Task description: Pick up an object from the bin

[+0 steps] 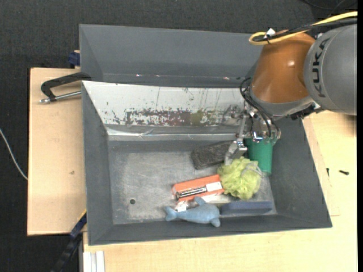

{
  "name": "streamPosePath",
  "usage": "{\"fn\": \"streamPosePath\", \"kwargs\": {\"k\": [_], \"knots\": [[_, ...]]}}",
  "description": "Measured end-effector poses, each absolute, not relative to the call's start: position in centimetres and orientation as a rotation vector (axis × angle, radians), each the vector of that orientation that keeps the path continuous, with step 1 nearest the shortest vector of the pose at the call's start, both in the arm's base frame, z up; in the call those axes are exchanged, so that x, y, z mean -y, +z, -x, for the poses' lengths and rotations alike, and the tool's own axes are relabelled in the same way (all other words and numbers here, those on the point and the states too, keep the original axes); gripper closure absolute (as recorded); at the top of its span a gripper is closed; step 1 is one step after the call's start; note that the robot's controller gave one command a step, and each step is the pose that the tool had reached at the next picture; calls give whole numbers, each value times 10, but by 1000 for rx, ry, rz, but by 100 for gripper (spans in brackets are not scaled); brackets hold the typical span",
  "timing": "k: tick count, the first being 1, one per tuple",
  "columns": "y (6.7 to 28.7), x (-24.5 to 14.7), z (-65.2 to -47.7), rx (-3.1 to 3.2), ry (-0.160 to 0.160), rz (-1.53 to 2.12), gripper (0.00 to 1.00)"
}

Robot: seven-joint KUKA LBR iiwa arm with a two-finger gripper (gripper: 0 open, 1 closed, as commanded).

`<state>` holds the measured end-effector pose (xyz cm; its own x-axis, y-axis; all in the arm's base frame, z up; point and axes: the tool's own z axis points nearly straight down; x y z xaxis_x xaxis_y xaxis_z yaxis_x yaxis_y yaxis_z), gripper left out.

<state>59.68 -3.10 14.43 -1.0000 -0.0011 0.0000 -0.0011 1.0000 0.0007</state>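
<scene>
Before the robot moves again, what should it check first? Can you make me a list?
1. Tool over something to pick: ok, it hangs above the green cylinder at the right side of the bin.
2. Cylinder held by the tool: cannot tell.
3. Free room around the cylinder: not ok, the yellow-green mesh puff lies against its front and might get dragged along.
4. Grey block out of the way: ok, it lies apart, to the cylinder's left.
5. Orange box and blue plush toy out of the way: ok, both lie nearer the front wall.
</scene>
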Motion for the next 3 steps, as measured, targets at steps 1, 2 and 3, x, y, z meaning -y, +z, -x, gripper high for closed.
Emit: {"fn": "streamPosePath", "kwargs": {"k": [1,2,3], "knots": [[144,31,-597,-3142,1,2,0],[75,18,-595,-3129,2,39,100],[75,18,-595,-3129,2,40,100]]}}
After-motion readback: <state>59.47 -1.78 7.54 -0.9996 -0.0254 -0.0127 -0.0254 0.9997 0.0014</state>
